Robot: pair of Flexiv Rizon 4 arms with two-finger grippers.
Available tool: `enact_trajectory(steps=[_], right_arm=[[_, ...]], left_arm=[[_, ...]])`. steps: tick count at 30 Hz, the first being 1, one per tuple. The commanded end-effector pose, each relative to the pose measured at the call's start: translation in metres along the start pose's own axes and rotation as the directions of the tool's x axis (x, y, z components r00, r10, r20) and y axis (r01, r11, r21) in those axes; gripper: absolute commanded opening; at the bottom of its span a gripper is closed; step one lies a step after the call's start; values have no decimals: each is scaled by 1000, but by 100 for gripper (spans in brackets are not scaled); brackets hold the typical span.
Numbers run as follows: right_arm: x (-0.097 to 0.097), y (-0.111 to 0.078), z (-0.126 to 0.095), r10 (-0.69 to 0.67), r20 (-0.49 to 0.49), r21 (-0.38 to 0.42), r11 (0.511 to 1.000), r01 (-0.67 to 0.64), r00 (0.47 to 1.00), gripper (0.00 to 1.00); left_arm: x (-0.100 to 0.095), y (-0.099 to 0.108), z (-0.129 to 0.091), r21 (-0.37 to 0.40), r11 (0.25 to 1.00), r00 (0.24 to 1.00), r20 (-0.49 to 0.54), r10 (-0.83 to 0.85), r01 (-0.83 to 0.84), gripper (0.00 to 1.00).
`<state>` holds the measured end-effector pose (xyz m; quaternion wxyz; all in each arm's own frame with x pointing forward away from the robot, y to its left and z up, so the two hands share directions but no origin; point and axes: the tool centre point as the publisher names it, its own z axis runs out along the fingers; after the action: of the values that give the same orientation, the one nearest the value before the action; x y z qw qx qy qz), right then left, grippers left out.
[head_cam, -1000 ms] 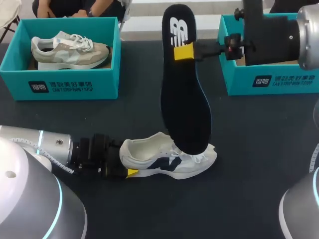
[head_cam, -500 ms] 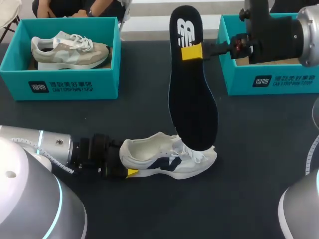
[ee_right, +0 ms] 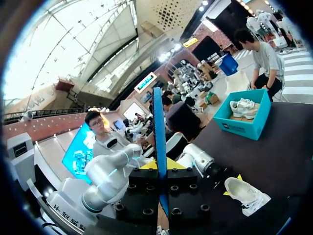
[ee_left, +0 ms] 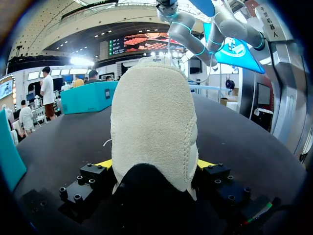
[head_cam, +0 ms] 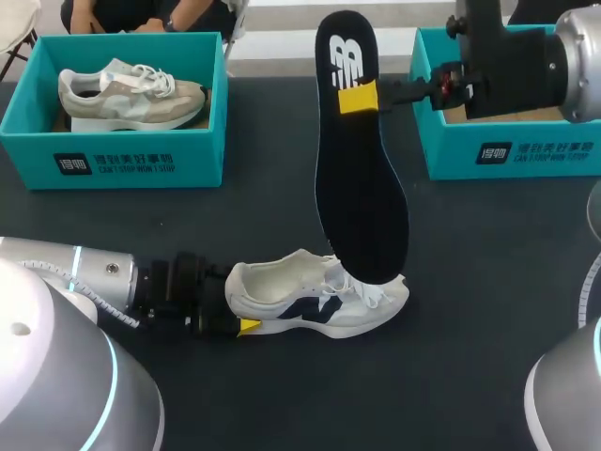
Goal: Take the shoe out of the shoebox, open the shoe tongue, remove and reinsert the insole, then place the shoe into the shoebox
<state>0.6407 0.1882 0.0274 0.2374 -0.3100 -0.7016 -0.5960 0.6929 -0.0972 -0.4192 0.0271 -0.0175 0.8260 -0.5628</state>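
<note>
Left shoebox (head_cam: pixel 113 155): teal, at the table's far left, with a beige shoe (head_cam: pixel 131 94) standing on its sole in it.
Left arm (head_cam: pixel 84 277): comes in low from the left, lying close over the dark table (head_cam: pixel 282 404).
Left gripper (head_cam: pixel 239 303): clamped on the heel of the white shoe; the left wrist view shows a yellow tip pressed against each side of the heel.
White shoe (head_cam: pixel 319 301): stands on its sole near the middle of the table, outside both boxes, heel toward the left gripper, toe pointing right, its opening facing up.
Insole (head_cam: pixel 362 188): dark, held up nearly on end above the shoe, heel end with the white logo uppermost, toe end down over the laces; whether it touches the shoe I cannot tell.
Right gripper (head_cam: pixel 359 97): closed on the insole near its heel end; in the right wrist view the insole stands edge-on between the two fingers.
Right shoebox (head_cam: pixel 507 150): teal, far right, partly hidden by the right arm (head_cam: pixel 535 66).
</note>
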Motion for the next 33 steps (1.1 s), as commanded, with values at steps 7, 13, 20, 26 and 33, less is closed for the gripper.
enact_trajectory(steps=[7, 13, 20, 26, 33], right_arm=[[-1, 3, 5, 0, -1, 3, 1000, 0, 1000, 0], [-1, 3, 5, 0, -1, 3, 1000, 0, 1000, 0], [-1, 3, 5, 0, -1, 3, 1000, 0, 1000, 0], [-1, 3, 5, 0, -1, 3, 1000, 0, 1000, 0], [-1, 3, 5, 0, -1, 3, 1000, 0, 1000, 0]], left_arm=[[4, -5, -8, -1, 1000, 1000, -10, 10, -10, 34], [4, 0, -14, -5, 1000, 1000, -5, -27, 27, 100], [0, -5, -31, -47, 997, 998, -7, -64, 63, 100], [-3, -17, -56, -123, 987, 991, -68, -114, 105, 100], [-3, -27, -71, -212, 975, 991, -101, -91, 68, 100]])
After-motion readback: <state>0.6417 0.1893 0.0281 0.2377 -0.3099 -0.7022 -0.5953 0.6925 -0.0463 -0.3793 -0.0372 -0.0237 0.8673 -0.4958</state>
